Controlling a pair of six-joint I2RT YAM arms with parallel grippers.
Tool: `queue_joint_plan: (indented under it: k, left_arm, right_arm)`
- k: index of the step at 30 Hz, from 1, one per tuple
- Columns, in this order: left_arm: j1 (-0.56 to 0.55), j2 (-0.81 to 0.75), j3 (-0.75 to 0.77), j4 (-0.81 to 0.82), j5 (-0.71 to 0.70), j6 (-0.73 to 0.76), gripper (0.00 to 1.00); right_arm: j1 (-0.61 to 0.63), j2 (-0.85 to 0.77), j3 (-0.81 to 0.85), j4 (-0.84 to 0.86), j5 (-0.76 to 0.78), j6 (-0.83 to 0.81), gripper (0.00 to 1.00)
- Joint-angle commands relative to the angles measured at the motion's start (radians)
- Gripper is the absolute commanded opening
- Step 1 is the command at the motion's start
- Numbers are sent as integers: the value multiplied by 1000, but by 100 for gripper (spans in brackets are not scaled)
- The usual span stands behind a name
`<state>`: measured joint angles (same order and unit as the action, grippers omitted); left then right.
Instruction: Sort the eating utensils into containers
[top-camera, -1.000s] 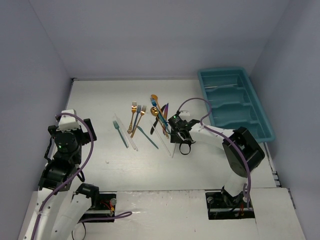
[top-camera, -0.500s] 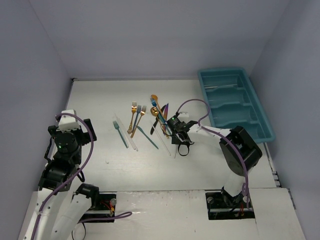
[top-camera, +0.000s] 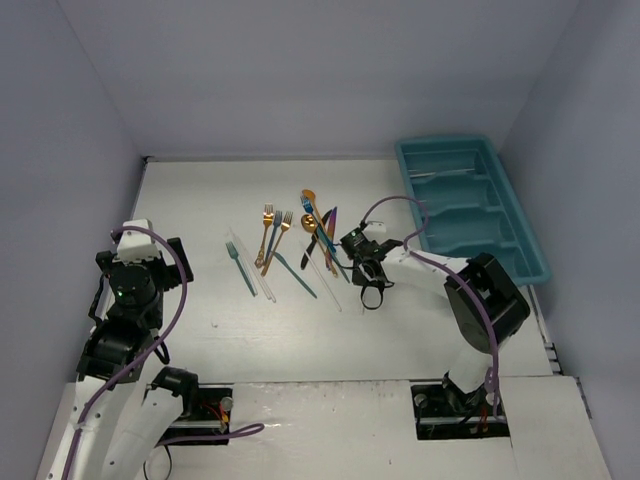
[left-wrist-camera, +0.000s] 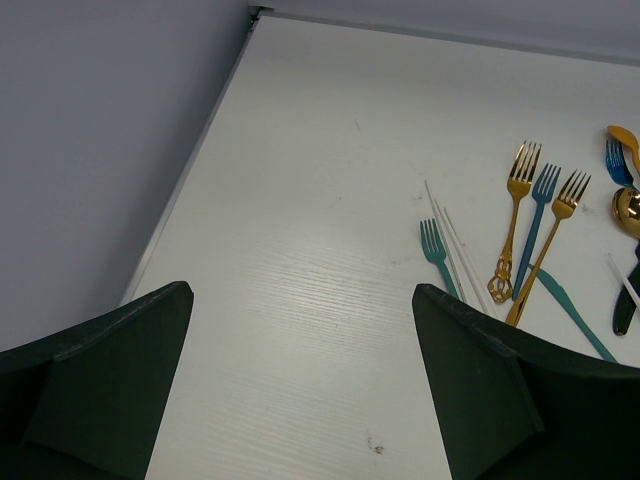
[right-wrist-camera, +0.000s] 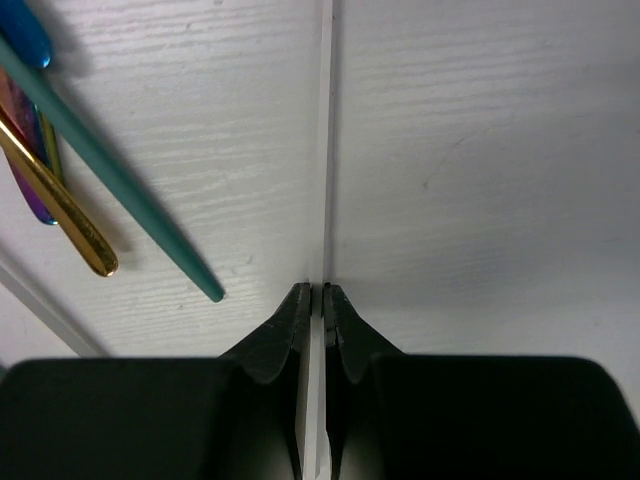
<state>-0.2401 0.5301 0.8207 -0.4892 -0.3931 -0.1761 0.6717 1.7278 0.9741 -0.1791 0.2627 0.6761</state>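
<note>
The right gripper (right-wrist-camera: 318, 292) is down at the table (top-camera: 190, 200) near its middle, its two fingers pinched fully together on a thin clear-white piece (right-wrist-camera: 327, 140). That piece runs straight out ahead from between the tips and lies flat along the white surface. Just to its left in the wrist view lie a slim teal handle (right-wrist-camera: 120, 180), a gold handle (right-wrist-camera: 62, 218) and a purple-iridescent piece (right-wrist-camera: 32, 190), close together and slanting; none of them touches the fingers. The other eating utensils are spread over the middle of the table, a little toward its far edge. A gold fork (left-wrist-camera: 515, 215), a blue fork (left-wrist-camera: 533, 230) and a second gold fork (left-wrist-camera: 550, 250) lie side by side with their tines pointing to the far edge. On their left are a teal fork (left-wrist-camera: 436, 255) and two more clear sticks (left-wrist-camera: 455, 245), the sticks just beside the teal fork. A gold spoon (left-wrist-camera: 628, 208) and a black piece (left-wrist-camera: 624, 312) lie farther right, near the right gripper. The long teal-blue tray (top-camera: 478, 232) sits along the right edge of the table, reaching toward the far right corner, well apart from the pile; its compartments run crosswise. The left gripper (left-wrist-camera: 300, 292) hangs over the left side of the table, near the left edge, its jaws spread wide with nothing between them.
</note>
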Motion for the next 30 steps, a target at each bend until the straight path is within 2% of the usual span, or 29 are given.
queue_joint_plan:
  k: [1,6,14,17,20,30]
  left_arm:
    - [4,10,5,47,-1,-2,90]
    - [4,8,5,47,-3,-2,90]
    - [4,0,4,44,-7,-2,90]
    - [4,-2,5,41,-12,-2,90]
    - [5,-4,6,38,-19,-2,90]
    - [5,15,6,35,-16,-2,90]
  right_arm:
    - [-38,-130,45,-31,79,-7,0]
    - [-107,-218,154,-22,132,-52,0]
    - [-370,-220,329,77,105,-54,0]
    - [-505,-160,372,132,33,22,0]
    - [-590,-79,407,213,49,76,0]
    - [-711,290,678,334,39,219,0]
